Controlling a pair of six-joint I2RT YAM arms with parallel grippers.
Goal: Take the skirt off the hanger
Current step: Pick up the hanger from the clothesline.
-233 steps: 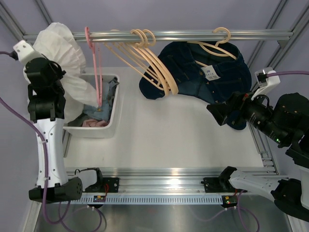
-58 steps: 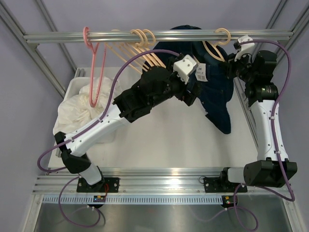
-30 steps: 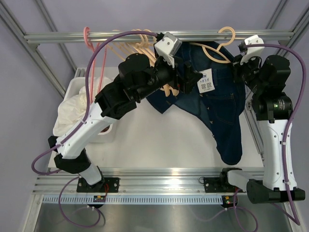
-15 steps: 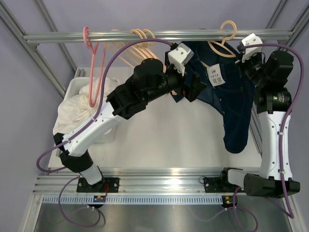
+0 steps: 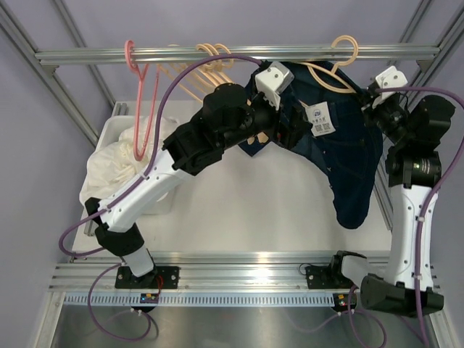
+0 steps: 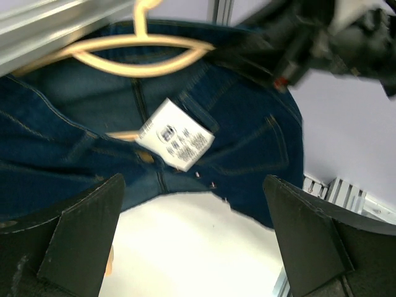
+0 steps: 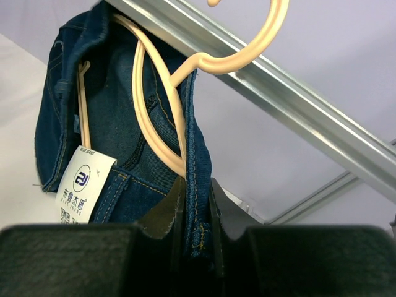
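The denim skirt (image 5: 341, 152) is hanging on a peach hanger (image 5: 335, 71) whose hook is sitting over the metal rail (image 5: 239, 53) towards its right end. The cloth is draping down above the white surface (image 5: 246, 210), its lowest corner dangling on the right side. The left arm (image 5: 181, 156) is reaching across from the bin side, and the left jaws are standing wide apart in front of the skirt. In the left wrist view the skirt's front and its white tag (image 6: 175, 134) are showing between the fingers (image 6: 83, 238); whether they are touching cloth I cannot tell. Over on the right, the right arm (image 5: 409, 174) is standing tall beside the skirt. The right jaws are pinching narrow on the skirt's stitched waistband edge (image 7: 197, 185), just below the hanger's curved shoulder. Further left along the rail, a bunch of bare peach hangers (image 5: 206, 69) and a pink hanger (image 5: 139, 80) are hanging. Below them a white garment (image 5: 119, 163) is spilling out of the bin (image 5: 109, 134).
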